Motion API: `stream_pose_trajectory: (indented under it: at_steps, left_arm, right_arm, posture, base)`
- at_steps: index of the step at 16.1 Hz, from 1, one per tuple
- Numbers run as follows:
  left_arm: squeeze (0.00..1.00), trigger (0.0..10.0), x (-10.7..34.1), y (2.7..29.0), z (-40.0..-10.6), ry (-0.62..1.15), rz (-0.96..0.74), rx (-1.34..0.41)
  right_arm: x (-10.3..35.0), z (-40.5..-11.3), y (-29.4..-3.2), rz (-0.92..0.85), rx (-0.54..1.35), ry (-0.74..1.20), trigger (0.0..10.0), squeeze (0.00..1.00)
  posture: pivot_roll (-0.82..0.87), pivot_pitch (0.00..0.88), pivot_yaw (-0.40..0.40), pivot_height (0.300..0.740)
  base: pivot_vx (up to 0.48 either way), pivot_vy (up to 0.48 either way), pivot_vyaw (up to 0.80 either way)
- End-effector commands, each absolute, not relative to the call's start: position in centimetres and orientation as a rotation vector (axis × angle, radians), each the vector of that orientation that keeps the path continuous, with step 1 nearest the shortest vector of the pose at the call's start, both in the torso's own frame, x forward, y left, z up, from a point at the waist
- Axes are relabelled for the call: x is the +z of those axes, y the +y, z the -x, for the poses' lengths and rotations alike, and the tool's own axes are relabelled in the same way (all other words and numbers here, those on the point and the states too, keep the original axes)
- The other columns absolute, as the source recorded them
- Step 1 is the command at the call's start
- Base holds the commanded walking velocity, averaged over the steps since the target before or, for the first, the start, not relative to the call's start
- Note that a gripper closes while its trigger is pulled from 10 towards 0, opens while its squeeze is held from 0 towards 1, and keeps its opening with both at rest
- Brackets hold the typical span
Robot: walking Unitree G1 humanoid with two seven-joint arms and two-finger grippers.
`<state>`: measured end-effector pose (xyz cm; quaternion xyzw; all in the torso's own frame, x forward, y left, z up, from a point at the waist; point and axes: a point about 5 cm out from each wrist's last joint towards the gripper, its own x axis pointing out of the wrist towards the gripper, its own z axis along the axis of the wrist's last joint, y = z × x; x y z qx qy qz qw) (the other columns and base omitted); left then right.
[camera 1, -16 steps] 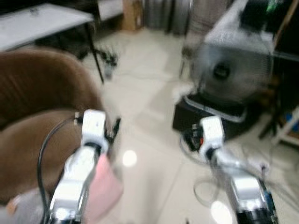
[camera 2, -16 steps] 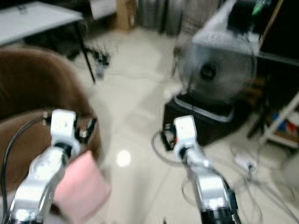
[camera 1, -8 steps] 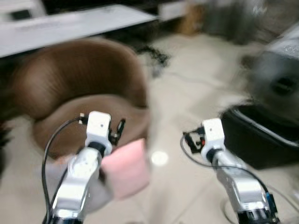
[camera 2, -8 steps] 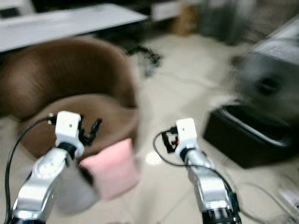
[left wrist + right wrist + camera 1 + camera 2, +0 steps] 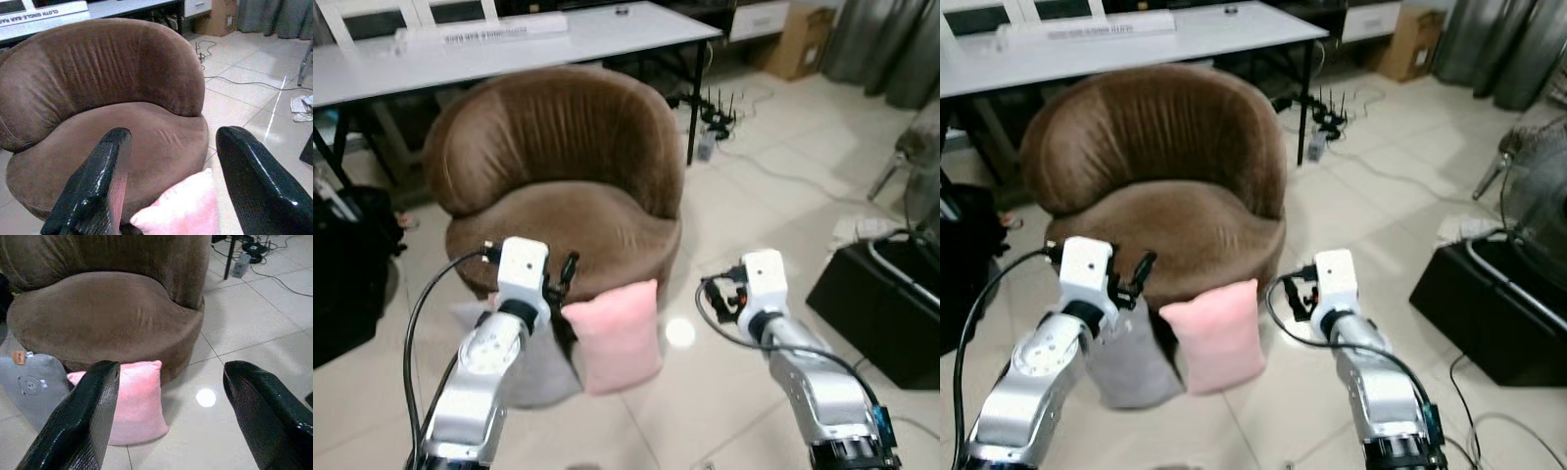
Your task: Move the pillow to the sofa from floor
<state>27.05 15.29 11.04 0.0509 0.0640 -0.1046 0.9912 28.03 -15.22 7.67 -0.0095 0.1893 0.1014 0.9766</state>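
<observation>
Brown sofa (image 5: 563,186) stands on the tiled floor (image 5: 773,206), a white worktop (image 5: 509,44) behind it. Grey pillow (image 5: 1126,357) and pink pillow (image 5: 1217,335) lean upright against the sofa base, touching. Left gripper (image 5: 171,181) and right gripper (image 5: 166,418) hover near the pillows, jaws apart, holding nothing.

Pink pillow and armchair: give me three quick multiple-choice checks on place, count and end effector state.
1. Where is the pink pillow?
A. on the seat
B. on the floor against the brown armchair
C. on the white table

2. How many pillows lean at the armchair's base?
A. one
B. two
C. three

3. The left end effector is:
A. open, empty
B. shut on the pillow
C. shut on a cable

Key: B, it stands on tiles; B, pink plus the grey pillow; A, fingers spread with nothing between.
</observation>
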Motion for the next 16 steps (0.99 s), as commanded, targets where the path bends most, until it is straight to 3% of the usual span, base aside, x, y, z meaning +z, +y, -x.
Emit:
stream_pose_trajectory:
  at_steps: [1, 10, 16]
  left_arm:
    - [0.0, 10.0, 11.38, 15.39, -27.16, 0.122, -0.115, -0.214]
    - [0.0, 10.0, 11.35, 15.28, -27.23, 0.125, -0.118, -0.218]
    - [0.0, 10.0, 11.27, 15.65, -27.53, 0.122, -0.154, -0.186]
  right_arm:
    - [7.67, -28.11, -15.34, 0.009, 0.196, 0.392, 10.0, 0.0]
    - [7.73, -28.16, -15.47, 0.02, 0.187, 0.399, 10.0, 0.0]
    - [7.76, -28.26, -15.5, 0.02, 0.183, 0.402, 10.0, 0.0]
  posture:
    - [0.05, 0.0, 0.02, 0.74]
    - [0.05, 0.0, 0.017, 0.74]
    - [0.05, 0.0, 0.016, 0.74]
  base:
    - [-0.255, 0.0, 0.0]
    - [-0.261, 0.0, 0.0]
    - [0.0, 0.0, 0.0]
